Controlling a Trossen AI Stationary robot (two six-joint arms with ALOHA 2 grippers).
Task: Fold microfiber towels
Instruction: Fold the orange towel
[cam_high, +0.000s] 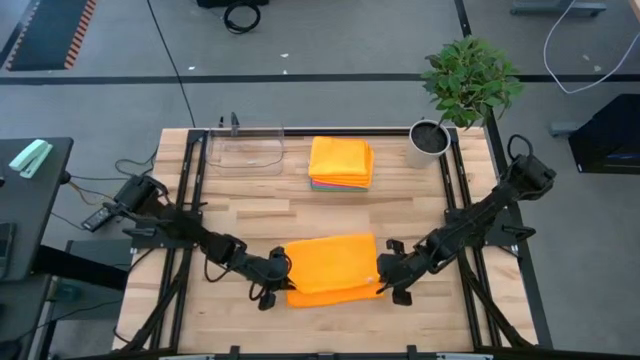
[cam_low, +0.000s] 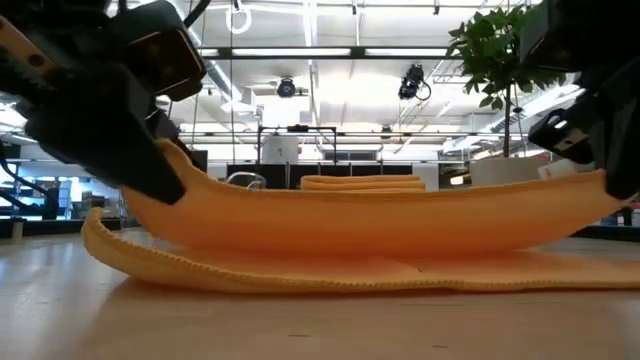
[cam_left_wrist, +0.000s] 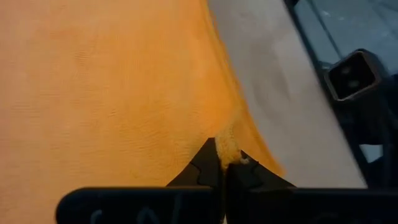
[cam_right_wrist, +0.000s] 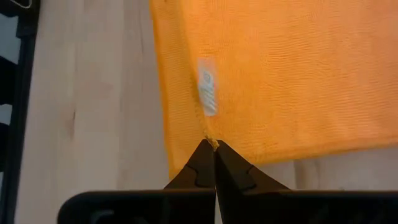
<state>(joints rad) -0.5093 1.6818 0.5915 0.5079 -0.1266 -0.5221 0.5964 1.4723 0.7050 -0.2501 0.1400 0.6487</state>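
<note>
Orange towel (cam_high: 332, 265) hangs slack between the left pincer (cam_high: 281, 274) and right pincer (cam_high: 383, 278), each clamped on an edge, lifted so it can fold over the surface (cam_high: 250, 200).

Lab hall: strip lights (cam_low: 330, 52), taped floor (cam_high: 45, 35)

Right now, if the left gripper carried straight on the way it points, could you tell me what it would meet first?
The left gripper, shut on the orange towel's edge, points down across the table toward the right gripper. Only the towel lies between them, so it would probably meet the towel-covered table top first; depth is unclear.
</note>
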